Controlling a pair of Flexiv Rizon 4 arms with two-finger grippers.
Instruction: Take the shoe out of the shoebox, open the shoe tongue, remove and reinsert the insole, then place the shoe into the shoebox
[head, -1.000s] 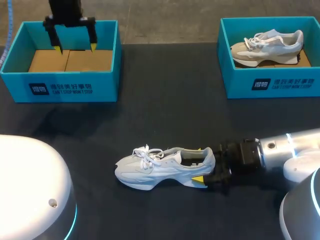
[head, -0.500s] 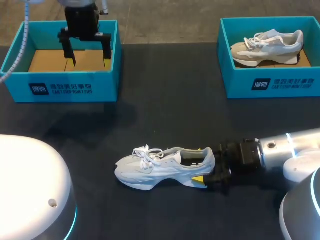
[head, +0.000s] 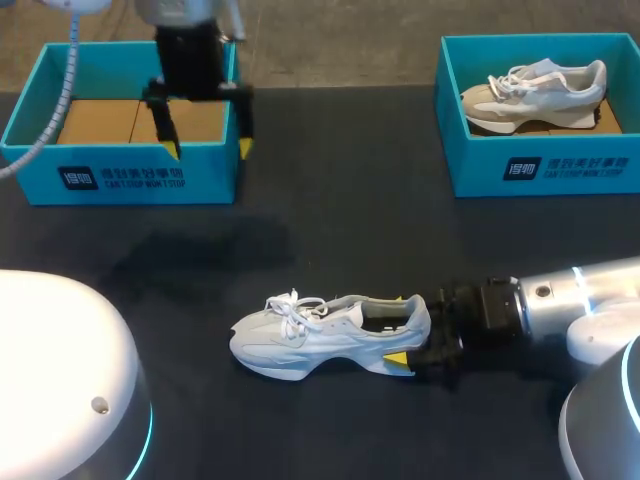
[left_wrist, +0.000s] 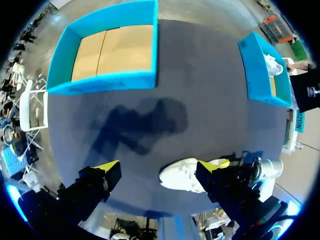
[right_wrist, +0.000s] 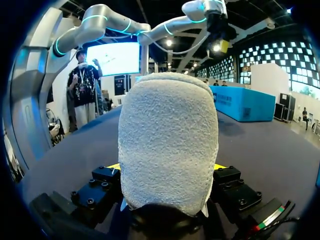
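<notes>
- Right hand (head: 405, 332) clamps the heel of the shoe (head: 320, 335), which stands on the counter (head: 330, 230). Held only that far back, the toe could swing when the tongue is pulled.
- Left hand (head: 208, 148), spread wide and holding nothing, hangs over the front wall of the empty shoebox (head: 120, 180). Dropping straight down could clip the rim.
- The other shoebox (head: 540, 165), holding a second shoe (head: 530, 95), sits well apart.

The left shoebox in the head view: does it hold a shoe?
No, the left shoebox shows only a bare cardboard floor inside.
</notes>
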